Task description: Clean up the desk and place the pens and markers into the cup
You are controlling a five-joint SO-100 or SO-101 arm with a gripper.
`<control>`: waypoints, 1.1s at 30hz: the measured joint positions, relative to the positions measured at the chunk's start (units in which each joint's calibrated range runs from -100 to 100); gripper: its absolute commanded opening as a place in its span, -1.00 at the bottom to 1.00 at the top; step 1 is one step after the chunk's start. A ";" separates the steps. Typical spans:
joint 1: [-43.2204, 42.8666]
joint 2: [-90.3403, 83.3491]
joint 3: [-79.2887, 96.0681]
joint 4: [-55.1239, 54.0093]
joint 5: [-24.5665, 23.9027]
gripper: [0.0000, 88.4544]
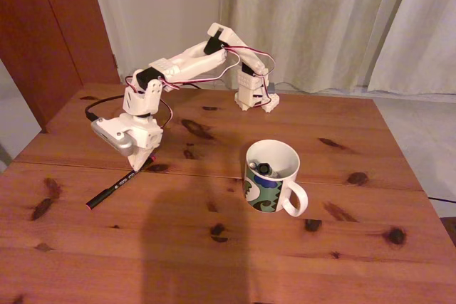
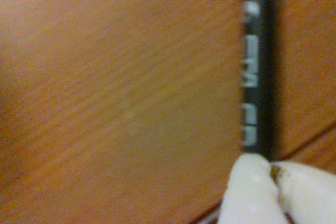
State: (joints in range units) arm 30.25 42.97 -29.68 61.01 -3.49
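A slim black pen with white lettering lies slanted on the desk at the left, across the seam. My gripper points down onto the pen's upper right end. In the blurred wrist view the pen runs down the frame to my gripper, and the white fingertips are pressed together over that end. The cup, a white mug with a blue and green pattern, stands upright at the centre right, handle towards the front right. A dark pen or marker end shows inside it.
The arm's base stands at the desk's back edge, with cables looping along the arm. Bare wood lies between my gripper and the cup. A dark shadow falls on the desk's front middle. The desk's left edge is close to the pen.
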 measured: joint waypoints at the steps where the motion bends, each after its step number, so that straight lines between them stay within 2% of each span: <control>1: 0.07 0.00 0.00 0.00 0.00 -0.97; 4: 0.00 0.00 0.00 0.00 0.00 -0.95; 12: 0.00 0.00 0.00 0.00 0.00 -0.67; 33: 0.00 0.25 0.34 0.00 1.32 -0.66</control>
State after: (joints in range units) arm 30.25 43.22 -29.34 61.01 -2.17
